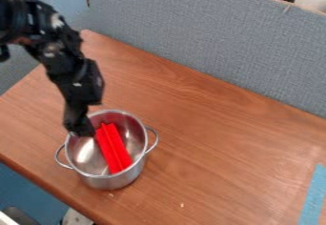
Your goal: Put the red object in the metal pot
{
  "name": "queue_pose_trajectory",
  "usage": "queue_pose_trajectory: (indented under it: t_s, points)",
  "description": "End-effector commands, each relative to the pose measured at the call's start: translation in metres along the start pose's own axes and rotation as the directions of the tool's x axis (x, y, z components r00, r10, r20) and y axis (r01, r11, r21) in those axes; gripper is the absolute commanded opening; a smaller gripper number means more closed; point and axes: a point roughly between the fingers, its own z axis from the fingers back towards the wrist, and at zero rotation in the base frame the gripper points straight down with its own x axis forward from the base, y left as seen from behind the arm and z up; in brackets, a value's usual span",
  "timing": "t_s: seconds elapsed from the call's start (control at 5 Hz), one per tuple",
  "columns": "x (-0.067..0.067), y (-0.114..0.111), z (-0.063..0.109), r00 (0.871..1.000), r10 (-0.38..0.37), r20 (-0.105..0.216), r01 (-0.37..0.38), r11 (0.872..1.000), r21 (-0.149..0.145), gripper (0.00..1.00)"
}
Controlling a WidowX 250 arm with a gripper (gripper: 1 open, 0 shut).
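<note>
Red object [114, 149] inside metal pot [143, 165], unlabelled.

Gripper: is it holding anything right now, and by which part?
Nothing is held. The gripper is open over the pot's left rim, while the red object lies loose inside the pot.

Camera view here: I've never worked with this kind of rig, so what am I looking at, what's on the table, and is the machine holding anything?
There is one picture, taken from above and in front of a brown wooden table with a grey fabric partition behind it. The black jointed thing coming in from the upper left is a single robot arm. Its gripper, the two-fingered hand at its tip, points down over the left rim of the round shiny silver steel pot. The small bright red rectangular bar lies inside the pot, leaning across its bottom. The gripper is open and holds nothing; the bar sits apart from it.
</note>
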Motion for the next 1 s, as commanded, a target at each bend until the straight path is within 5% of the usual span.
queue_pose_trajectory:
  t_s: [0.0,0.2,0.4,0.8]
  points:
    - [-0.002,0.014,0.037,0.998,0.062,-0.025,-0.061,0.998,0.025,1.00]
    - [-0.010,0.043,0.040,0.989,0.146,-0.020,-0.146,0.989,0.000,1.00]
    - [-0.019,0.062,0.041,0.959,0.282,-0.039,-0.282,0.959,-0.006,1.00]
    - [-0.036,0.033,0.077,0.964,0.264,-0.020,-0.265,0.963,-0.056,1.00]
